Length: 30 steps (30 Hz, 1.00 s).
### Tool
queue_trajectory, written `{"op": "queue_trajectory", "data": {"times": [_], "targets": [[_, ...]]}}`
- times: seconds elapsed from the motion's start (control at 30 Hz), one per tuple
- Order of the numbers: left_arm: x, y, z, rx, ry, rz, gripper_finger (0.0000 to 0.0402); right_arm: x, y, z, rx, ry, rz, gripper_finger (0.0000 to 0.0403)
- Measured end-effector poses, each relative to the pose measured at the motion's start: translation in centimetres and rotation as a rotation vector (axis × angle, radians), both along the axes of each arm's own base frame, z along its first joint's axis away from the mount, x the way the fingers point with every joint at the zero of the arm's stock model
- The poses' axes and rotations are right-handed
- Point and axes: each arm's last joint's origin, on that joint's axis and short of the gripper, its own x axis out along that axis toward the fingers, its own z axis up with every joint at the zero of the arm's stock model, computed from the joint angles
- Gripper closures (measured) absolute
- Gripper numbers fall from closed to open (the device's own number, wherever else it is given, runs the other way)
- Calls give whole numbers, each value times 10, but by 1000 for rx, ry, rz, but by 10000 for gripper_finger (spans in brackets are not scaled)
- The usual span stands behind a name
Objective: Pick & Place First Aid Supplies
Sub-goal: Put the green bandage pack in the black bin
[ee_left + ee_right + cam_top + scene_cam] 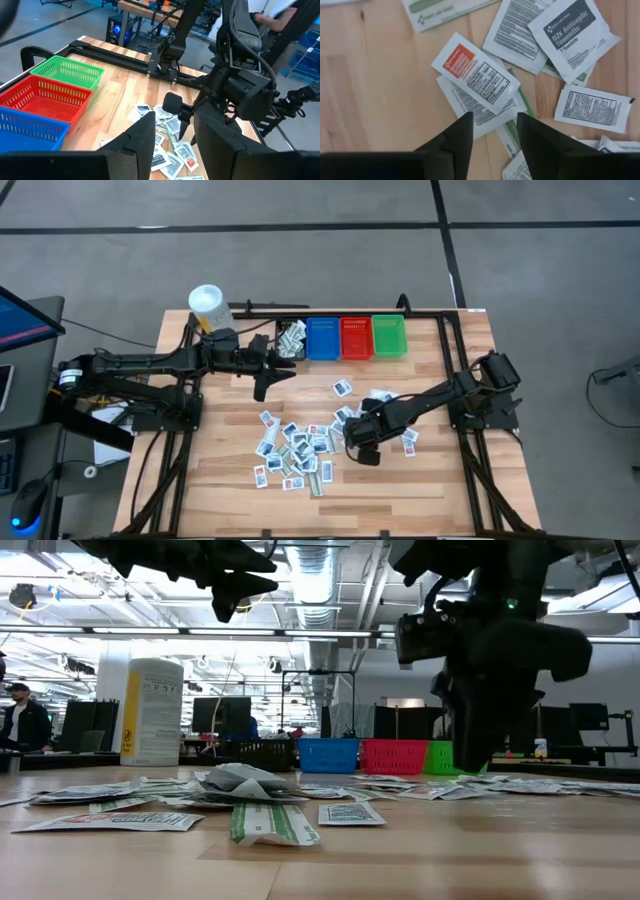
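Observation:
Several small flat packets, the first aid supplies (295, 450), lie scattered in a loose pile on the wooden table; some lie in the black bin (290, 338). My right gripper (362, 452) points down over the pile's right side, open. In the right wrist view its fingers (494, 122) straddle a white packet (480, 112) that lies under a red-marked one (475, 72). My left gripper (272, 378) hovers open and empty in front of the black bin, high above the table (235, 585). My right gripper comes at the packets from above with its fingertips (457, 132) low over the white packet. Whether they touch it I cannot tell.
Blue (322, 338), red (356, 337) and green (388, 336) bins stand in a row at the far edge, right of the black bin. A white tub with a yellow label (205, 305) stands at the far left corner. Bare wood lies along the near edge (400, 500).

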Motion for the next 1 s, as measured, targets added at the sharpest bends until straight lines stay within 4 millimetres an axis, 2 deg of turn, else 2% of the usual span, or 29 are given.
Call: {"op": "queue_trajectory", "data": {"times": [0.2, 0.57, 0.77, 1.0], "targets": [[0, 0, 0, -17, 0, 4, 266, -1, -9, -1, -8, 53, 75, 249], [1, -6, 0, -18, 0, -22, 266, 0, -38, -21, 39, 137, 163, 257], [1, -9, 0, -18, 1, -37, 266, 4, -38, -43, 77, 200, 184, 265], [2, -12, 0, -17, 1, -48, 266, 5, -35, -45, 46, 192, 182, 272]]}}
